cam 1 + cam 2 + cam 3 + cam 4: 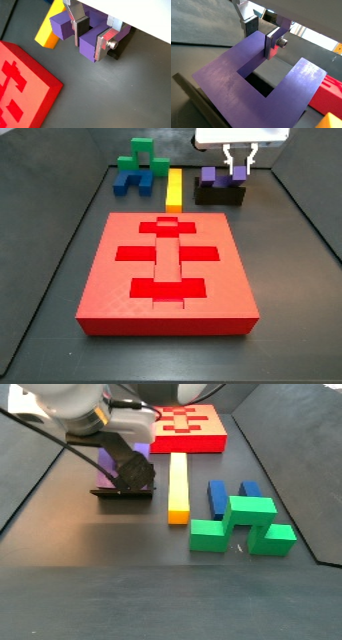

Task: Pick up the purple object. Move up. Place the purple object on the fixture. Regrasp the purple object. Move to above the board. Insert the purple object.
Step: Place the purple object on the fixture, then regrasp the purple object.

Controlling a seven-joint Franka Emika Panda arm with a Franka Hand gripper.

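Observation:
The purple object (210, 175), a U-shaped block, stands in the black fixture (221, 196) at the back of the floor, prongs up. My gripper (238, 168) comes down over it from above. In a wrist view the gripper (88, 49) has one finger in the notch and the other on the outer side of one prong (90, 40), pressed onto it. The other prong (61, 25) is free. The purple object (231, 75) fills the other wrist view, with the gripper (261, 42) on one arm of it. The red board (167, 258) lies in front of the fixture.
A yellow bar (175, 188) lies between the fixture and a blue block (134, 180), with a green block (143, 153) behind. In a side view the yellow bar (178, 484), blue (221, 496) and green (241, 524) blocks lie beside the fixture (120, 491).

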